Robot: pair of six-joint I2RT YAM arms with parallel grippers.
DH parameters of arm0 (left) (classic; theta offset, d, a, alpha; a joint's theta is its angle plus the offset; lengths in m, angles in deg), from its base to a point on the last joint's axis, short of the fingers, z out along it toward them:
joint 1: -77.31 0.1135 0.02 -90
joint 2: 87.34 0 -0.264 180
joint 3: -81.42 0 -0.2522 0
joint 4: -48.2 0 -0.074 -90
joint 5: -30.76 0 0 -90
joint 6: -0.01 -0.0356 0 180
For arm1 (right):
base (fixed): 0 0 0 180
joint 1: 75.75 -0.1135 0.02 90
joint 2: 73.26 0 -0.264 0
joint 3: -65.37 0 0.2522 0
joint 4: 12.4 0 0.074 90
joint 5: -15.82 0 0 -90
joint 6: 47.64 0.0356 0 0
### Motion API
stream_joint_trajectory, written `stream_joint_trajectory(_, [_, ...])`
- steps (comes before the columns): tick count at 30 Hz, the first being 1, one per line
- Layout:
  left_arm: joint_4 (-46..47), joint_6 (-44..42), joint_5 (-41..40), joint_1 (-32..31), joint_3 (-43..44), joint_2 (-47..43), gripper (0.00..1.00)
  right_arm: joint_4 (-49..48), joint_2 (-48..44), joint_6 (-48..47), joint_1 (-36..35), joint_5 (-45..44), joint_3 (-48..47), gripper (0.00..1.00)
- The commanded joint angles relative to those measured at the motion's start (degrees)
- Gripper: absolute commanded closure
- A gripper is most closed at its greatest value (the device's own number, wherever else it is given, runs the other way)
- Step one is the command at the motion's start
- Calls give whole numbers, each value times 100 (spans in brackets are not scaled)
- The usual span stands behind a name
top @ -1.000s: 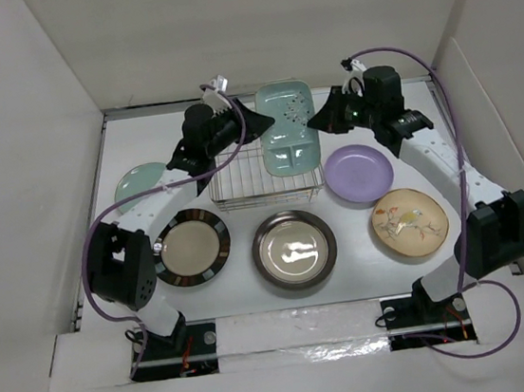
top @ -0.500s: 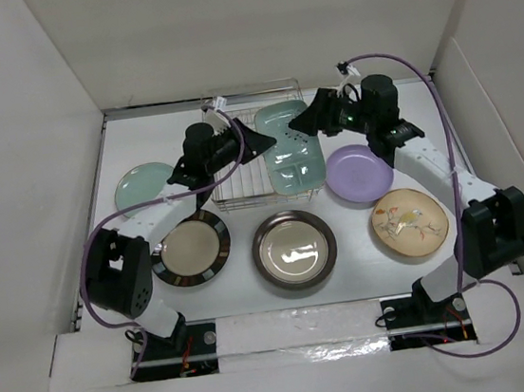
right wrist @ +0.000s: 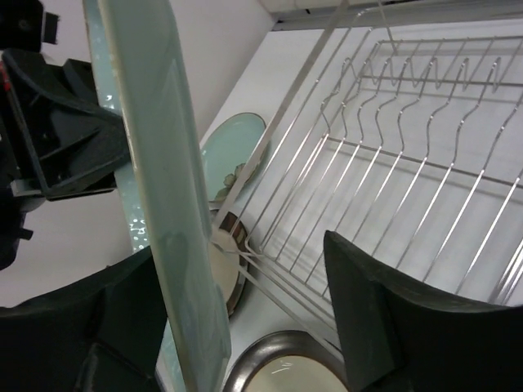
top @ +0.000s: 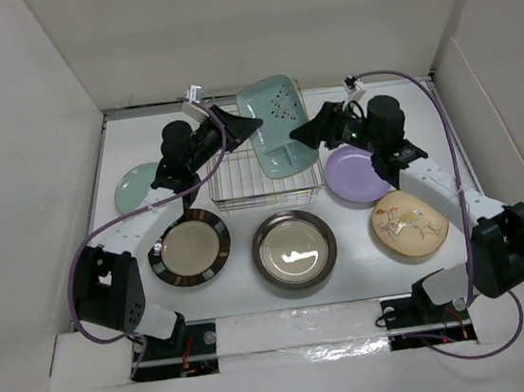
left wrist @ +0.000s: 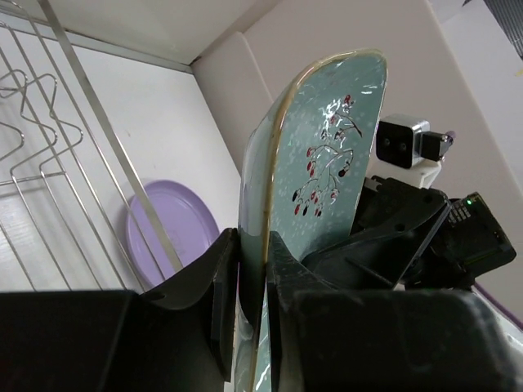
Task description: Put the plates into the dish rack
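The pale mint rectangular plate [top: 277,127] hangs tilted on edge over the back of the silver wire dish rack [top: 265,178]. My left gripper [top: 251,125] is shut on the plate's left rim. In the left wrist view the plate [left wrist: 327,163] stands edge-on, pinched between the fingers of that gripper [left wrist: 252,269]. My right gripper [top: 300,135] is open at the plate's right side. In the right wrist view the plate [right wrist: 155,163] stands just inside the left finger of the wide-open gripper [right wrist: 245,310], with the rack [right wrist: 392,163] below.
On the table lie a lavender plate [top: 357,173], a tan floral plate [top: 409,223], a glossy grey-rimmed cream dish [top: 294,247], a brown-rimmed cream plate [top: 190,248] and a small pale green plate [top: 136,186]. White walls enclose the table on three sides.
My right gripper has opened beside the mint plate. The left gripper keeps its hold and has tilted the plate up over the rack's back edge.
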Motion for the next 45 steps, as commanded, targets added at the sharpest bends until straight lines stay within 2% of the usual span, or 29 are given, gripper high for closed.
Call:
stream_joint_trajectory(1, [1445,611,270,18,44,-199,100,-733,-146,261,-156,-91,112,28])
stream_joint_trajectory(2, [1524,733,314,18,-17,-155,100,-977,-137,419,-226,-21,164,34])
stream_joint_trajectory(5, [1603,813,297,18,-123,-163,100,-1601,-119,710,-288,111,383,47])
stream_joint_trajectory(6, [1604,805,279,18,-202,-181,100,-1708,-137,789,-288,68,446,61])
stream_joint_trajectory(8, [1586,796,271,18,-272,-225,100,-2041,-224,992,-350,-12,595,76])
stream_joint_trajectory(9, [1525,796,253,18,-368,-251,100,-2113,-259,1053,-350,-73,709,90])
stream_joint_trajectory(11, [1437,796,218,18,-466,-347,100,-2158,-356,1133,-350,-196,806,100])
stream_joint_trajectory(12, [1280,692,148,18,-527,-391,99,-2105,-470,1124,-350,-310,824,100])
stream_joint_trajectory(13, [1157,604,95,18,-536,-444,89,-2027,-506,1054,-350,-372,807,100])
stream_joint_trajectory(14, [1016,490,25,18,-554,-601,61,-1739,-549,1019,-350,-451,763,100])
stream_joint_trajectory(17, [147,-81,-457,18,-537,-996,28,-1202,-655,773,-350,-776,526,100])
stream_joint_trajectory(21, [-1145,-636,-1459,18,-422,-1490,17,-857,-541,588,-350,-1014,157,100])
stream_joint_trajectory(24, [-1768,-961,-1951,18,-396,-1911,17,-673,-357,527,-297,-1162,-150,100])
stream_joint_trajectory(27, [-2174,-1303,-2269,70,-553,-2482,26,-157,-76,237,-297,-1514,-632,100])
stream_joint_trajectory(28, [-2289,-1461,-2287,70,-571,-2605,31,55,20,10,-297,-1872,-809,100])
stream_joint_trajectory(30, [-2735,-1917,-2209,70,-537,-2940,53,756,405,-254,-297,-2251,-1430,100])
stream_joint_trajectory(33, [-3438,-2532,-2181,70,-379,-3230,79,1696,907,-659,-297,-3208,-2039,100])
stream_joint_trajectory(34, [-3659,-2657,-2216,70,-343,-3300,79,1901,996,-825,-358,-3785,-2363,100])
stream_joint_trajectory(37, [-4012,-3026,-2340,70,-343,-3590,79,2403,1294,-950,-411,-4579,-2830,100])
stream_joint_trajectory(45, [-3890,-3256,-2891,-482,-554,-4101,75,3133,2113,-1108,-648,-5610,-3763,100])
